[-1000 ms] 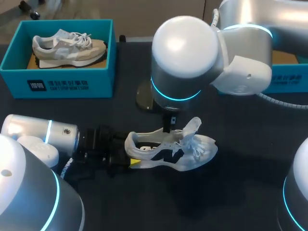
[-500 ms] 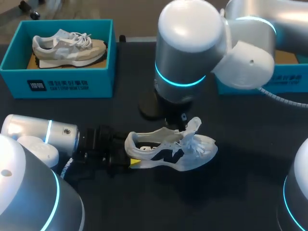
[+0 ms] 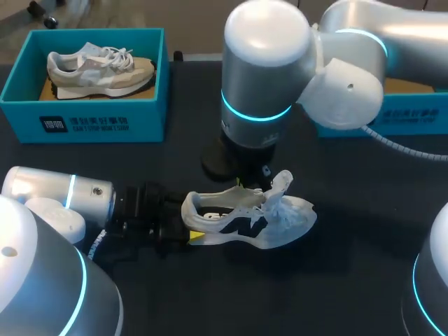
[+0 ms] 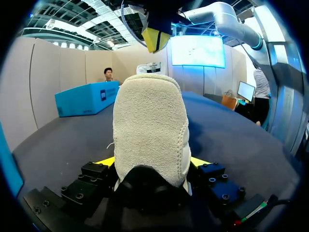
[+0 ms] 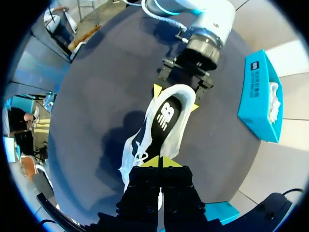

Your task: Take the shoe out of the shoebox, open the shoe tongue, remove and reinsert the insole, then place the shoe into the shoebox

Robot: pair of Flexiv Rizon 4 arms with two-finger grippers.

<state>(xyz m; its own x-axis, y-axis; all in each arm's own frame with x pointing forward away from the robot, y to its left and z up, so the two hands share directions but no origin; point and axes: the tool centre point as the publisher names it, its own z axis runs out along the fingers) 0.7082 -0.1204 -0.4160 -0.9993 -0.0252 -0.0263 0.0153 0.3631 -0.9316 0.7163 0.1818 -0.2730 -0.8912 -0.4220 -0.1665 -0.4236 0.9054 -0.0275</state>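
A white mesh shoe (image 3: 273, 224) stands upright on the dark table, with its tongue raised. My left gripper (image 3: 190, 227) is shut on its heel. In the left wrist view the fuzzy heel (image 4: 149, 125) fills the space between the yellow tips (image 4: 105, 161). My right gripper (image 3: 243, 184) hangs just above the shoe's opening, fingers shut and pointing down. In the right wrist view its joined yellow tips (image 5: 159, 162) sit over the lace end of the shoe (image 5: 140, 145). The black insole (image 5: 164, 121) shows inside, and my left gripper (image 5: 176, 96) holds the heel beyond it.
A blue shoebox (image 3: 84, 122) at the back left holds a beige and white shoe (image 3: 101, 70). A second blue shoebox (image 3: 420, 115) stands at the back right, partly hidden by my right arm. Bare dark table lies in front of the shoe.
My right arm's wrist has swung a little over the shoe, and its yellow tip now shows by the opening. The shoe and my left arm have not moved.
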